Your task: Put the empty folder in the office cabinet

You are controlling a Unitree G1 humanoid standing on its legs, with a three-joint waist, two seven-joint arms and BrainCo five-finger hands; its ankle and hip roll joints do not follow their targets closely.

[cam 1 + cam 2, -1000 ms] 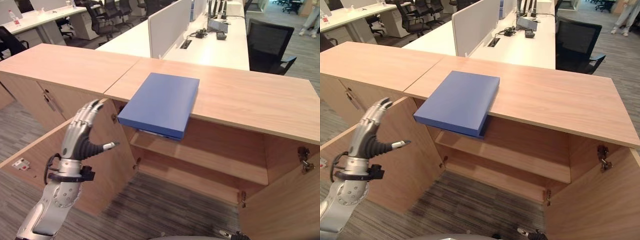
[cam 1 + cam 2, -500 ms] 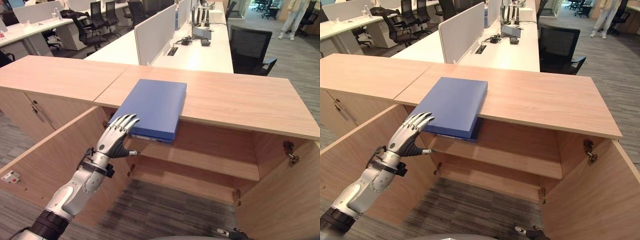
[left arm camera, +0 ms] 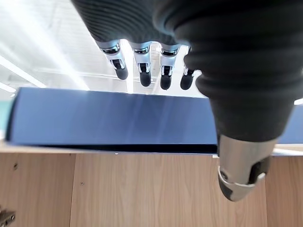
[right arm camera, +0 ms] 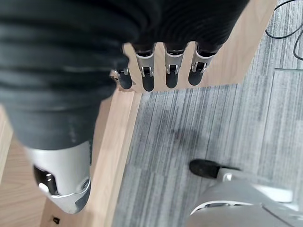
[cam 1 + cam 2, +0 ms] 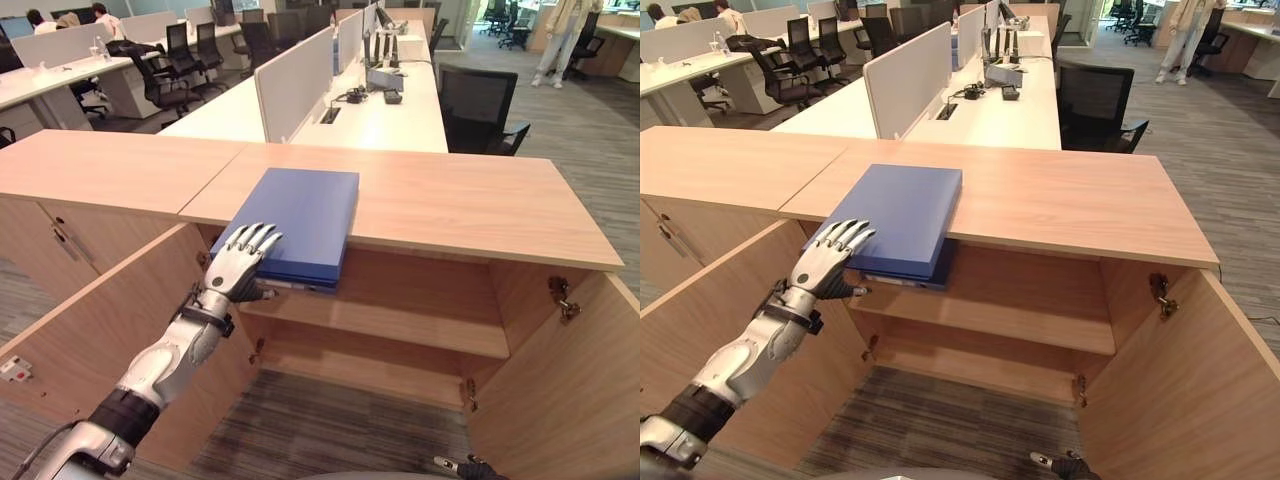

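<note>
A flat blue folder (image 5: 297, 222) lies on the wooden top of the office cabinet (image 5: 470, 200), its near end jutting past the front edge. My left hand (image 5: 243, 264) reaches up to the folder's near left corner, open, with straight fingers spread over the top. In the left wrist view the fingers (image 3: 144, 75) stand above the folder's edge (image 3: 109, 118) and the thumb (image 3: 239, 175) below it. The cabinet's two doors are swung open, and a bare shelf (image 5: 400, 322) shows inside. My right hand (image 4: 148, 75) hangs open over the carpet beside a cabinet door.
The left door (image 5: 110, 320) stands out beside my left arm and the right door (image 5: 560, 390) at the lower right. Behind the cabinet run white desks with dividers (image 5: 295, 85) and a black chair (image 5: 480, 100). A person (image 5: 560, 40) stands far back.
My left hand has gone from raised beside the left door down to the folder's near corner. The head camera has tilted up, and the folder has not moved.
</note>
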